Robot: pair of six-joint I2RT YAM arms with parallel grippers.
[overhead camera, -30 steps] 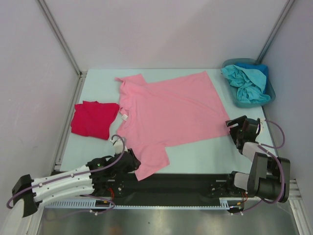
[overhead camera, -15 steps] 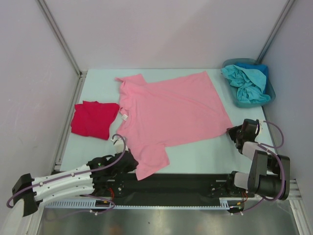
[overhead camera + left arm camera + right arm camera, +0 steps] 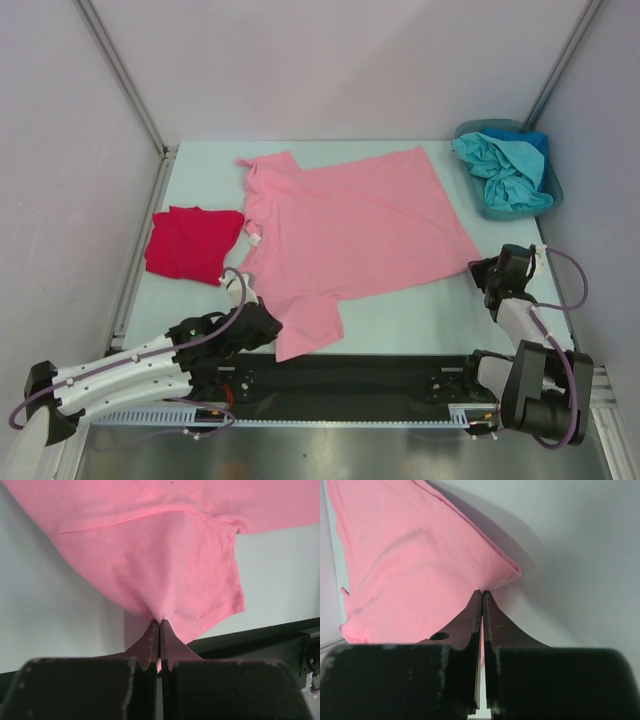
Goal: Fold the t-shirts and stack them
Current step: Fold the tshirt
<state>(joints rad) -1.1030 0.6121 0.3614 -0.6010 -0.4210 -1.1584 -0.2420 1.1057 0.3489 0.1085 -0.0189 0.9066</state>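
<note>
Left gripper (image 3: 159, 622) is pinching tight on the near sleeve of the pink t-shirt (image 3: 350, 220), jaws fully together with cloth bunching up between them. Right gripper (image 3: 482, 594) is doing the same thing on the near-right hem corner, clamped right at the stitched edge.

From both of them the shirt is spreading away toward the far side of the table (image 3: 420, 310). Its long axis is running left to right, collar end on the left and hem on the right. So each arm is holding its own end of the near edge, and I'd guess the fold is going to carry that edge away from the arms.

The red t-shirt (image 3: 190, 243) is sitting folded just left of the collar (the teal and blue shirts (image 3: 505, 165) are waiting in the bin (image 3: 553, 195) at the far right).

Versus a second ago: both sets of jaws were apart, now they're gripping. The hem corner is getting tugged a bit rightward and the sleeve a bit toward the left arm.
</note>
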